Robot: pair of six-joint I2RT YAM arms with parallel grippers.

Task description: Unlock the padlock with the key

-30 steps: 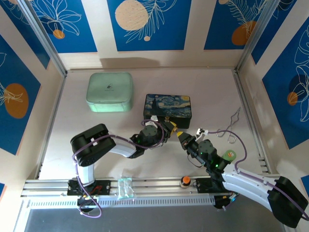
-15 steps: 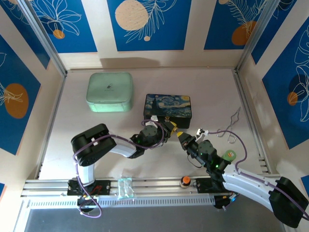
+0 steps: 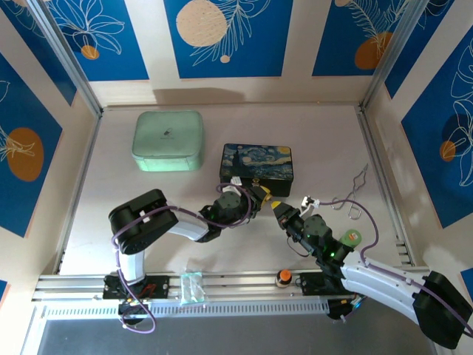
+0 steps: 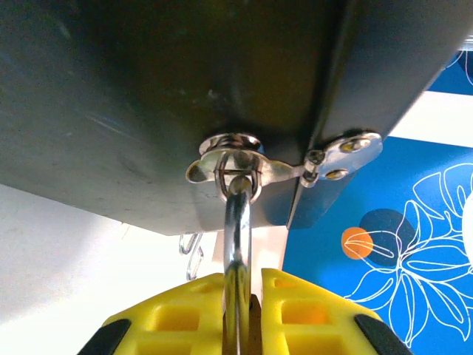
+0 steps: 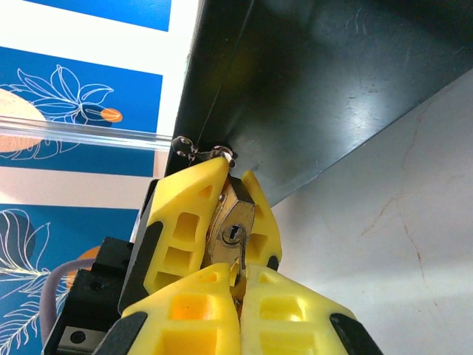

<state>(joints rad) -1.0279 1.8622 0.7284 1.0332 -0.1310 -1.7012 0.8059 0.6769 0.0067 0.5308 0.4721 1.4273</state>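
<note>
- Right gripper (image 5: 240, 279): the yellow fingers are pinched together on the key (image 5: 241, 260). In the right wrist view only a thin sliver of metal sticks up out of them.
- The tip of that sliver sits right at the keyhole in the bottom face of the padlock (image 5: 231, 220). I can't tell if it's actually gone in or is just touching the slot.
- Left gripper (image 4: 242, 296): clamped on the padlock. In the right wrist view its two yellow fingers sandwich the brass body from both sides, keyhole end facing the right gripper.
- From the left wrist cam, the silver shackle (image 4: 236, 237) runs straight up out of the gap between the fingers and is hooked through the little metal hasp loop (image 4: 235, 161). So the lock is hanging on the latch.
- The hasp is on the front wall of the dark painted box (image 3: 256, 163), so that's where the padlock lives, at the near side of the box.
- Top view: both grippers meet nose to nose just in front of the box, left arm coming in from the left, right arm from the lower right.
- Further out on the table (image 3: 325, 137): a mint green case (image 3: 168, 140) back left of the box, a bent wire tool (image 3: 353, 194) off to the right, and an orange-topped knob (image 3: 283, 277) down by the near rail.
</note>
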